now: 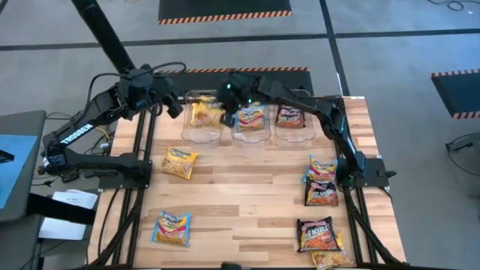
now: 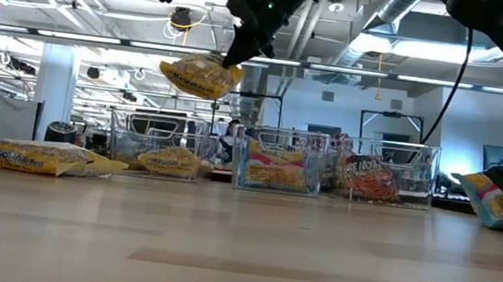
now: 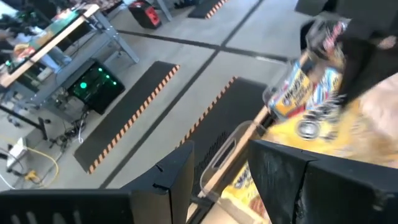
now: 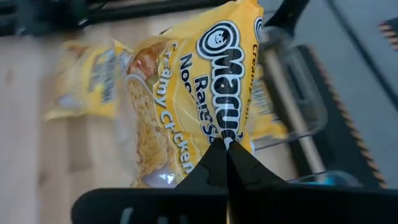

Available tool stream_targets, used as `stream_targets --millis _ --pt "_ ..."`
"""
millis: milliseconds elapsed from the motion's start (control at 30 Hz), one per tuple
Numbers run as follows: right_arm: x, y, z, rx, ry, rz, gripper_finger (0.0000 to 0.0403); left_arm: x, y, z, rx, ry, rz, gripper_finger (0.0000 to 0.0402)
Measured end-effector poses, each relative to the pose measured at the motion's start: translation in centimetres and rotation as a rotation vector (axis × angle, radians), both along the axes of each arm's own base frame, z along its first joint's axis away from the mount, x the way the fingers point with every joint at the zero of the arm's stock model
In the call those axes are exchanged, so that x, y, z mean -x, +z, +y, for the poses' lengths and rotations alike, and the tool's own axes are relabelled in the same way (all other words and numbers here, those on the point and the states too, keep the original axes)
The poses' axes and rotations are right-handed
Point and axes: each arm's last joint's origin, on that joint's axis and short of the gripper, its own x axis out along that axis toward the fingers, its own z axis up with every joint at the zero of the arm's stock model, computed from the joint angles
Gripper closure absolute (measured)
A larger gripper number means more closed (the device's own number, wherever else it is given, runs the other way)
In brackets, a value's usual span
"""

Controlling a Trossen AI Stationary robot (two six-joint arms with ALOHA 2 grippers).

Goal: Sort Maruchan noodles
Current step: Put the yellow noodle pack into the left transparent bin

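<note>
1. The right gripper point(image 1: 227, 105) hangs above the left clear bin point(image 1: 201, 132) at roughly 11 o'clock on the table point(image 1: 247, 199), its arm reaching in from 3 o'clock.
2. Its fingers are pressed fully together on the edge of a yellow Maruchan packet point(image 4: 199, 99), which dangles in the air above that bin in the low view point(image 2: 200, 76).
3. The left gripper point(image 1: 174, 105) waits just off the table's far-left corner, near 10 o'clock, jaws parted and holding nothing.
4. Three clear bins stand in a row along the far edge at 12 o'clock; the left one already contains a yellow packet in the bin point(image 2: 168, 160).
5. The middle bin point(image 1: 251, 133) holds a light blue and pink packet point(image 1: 252, 117), and the right bin point(image 1: 292, 133) holds a dark packet point(image 1: 289, 116).
6. A loose yellow packet point(image 1: 180, 163) lies flat at 9 o'clock, and a blue-edged packet point(image 1: 172, 228) lies at 7 o'clock.
7. At 3 o'clock a blue and yellow packet point(image 1: 322, 168) lies touching a dark maroon packet point(image 1: 321, 193), beside the right arm's base.
8. At 5 o'clock another dark packet near the front point(image 1: 314, 232) partly overlaps a yellow packet at the corner point(image 1: 331, 259).
</note>
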Motion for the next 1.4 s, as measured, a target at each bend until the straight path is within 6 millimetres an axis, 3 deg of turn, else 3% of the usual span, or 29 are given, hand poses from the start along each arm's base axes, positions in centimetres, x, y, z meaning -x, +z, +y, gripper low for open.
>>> stream_targets --millis 267,500,867,1133,1400 --pt "0.8 1.6 -5.2 0.099 -0.094 -0.191 0.04 -0.2 1.0 0.3 -0.008 0.041 -0.184 0.026" --pt "0.8 2.6 -7.4 0.199 -0.124 -0.351 0.04 -0.3 1.3 0.4 0.0 0.053 -0.253 0.026" --pt "-0.4 -0.6 -6.5 0.164 -0.098 -0.292 0.04 -0.3 1.3 0.4 -0.052 0.02 -0.164 0.026" --pt "-3.3 -5.0 -4.7 0.136 -0.055 -0.19 0.04 -0.3 1.0 0.3 -0.048 -0.028 -0.107 0.026" --pt "-3.5 -5.3 -3.8 0.173 -0.014 -0.148 0.04 -0.3 0.8 0.2 -0.031 -0.04 -0.09 0.026"
